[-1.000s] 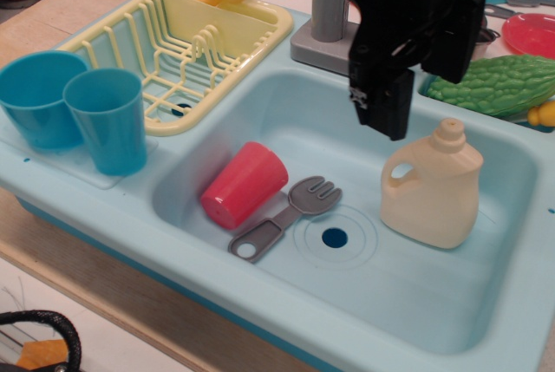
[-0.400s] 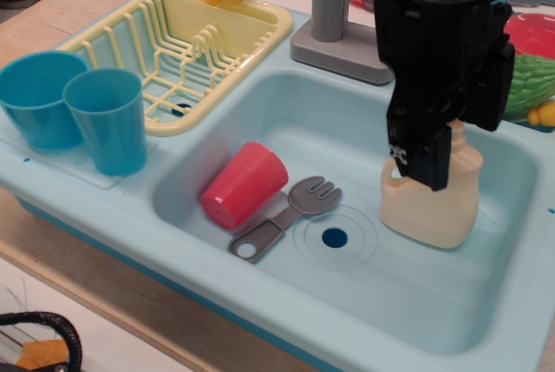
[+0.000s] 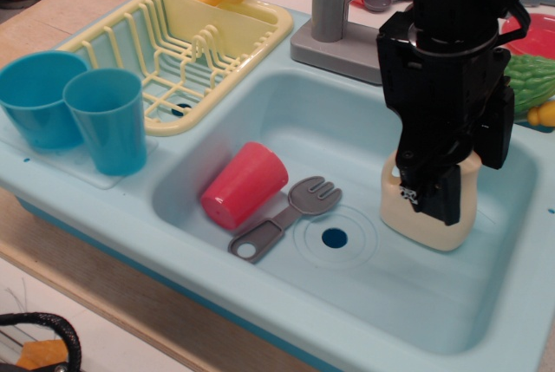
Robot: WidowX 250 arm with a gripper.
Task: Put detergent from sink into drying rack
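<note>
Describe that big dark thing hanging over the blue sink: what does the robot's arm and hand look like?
The arm is a bulky stack of matte black, blocky housings with hard edges. It narrows to a hand with flat, black, rectangular fingers. A small white printed marking sits near the lower finger. A loose black cable loops out beside the arm. No sleeves or coloured parts are visible.

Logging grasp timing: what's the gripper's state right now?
Gripper: down over the detergent in the sink; open.
</note>
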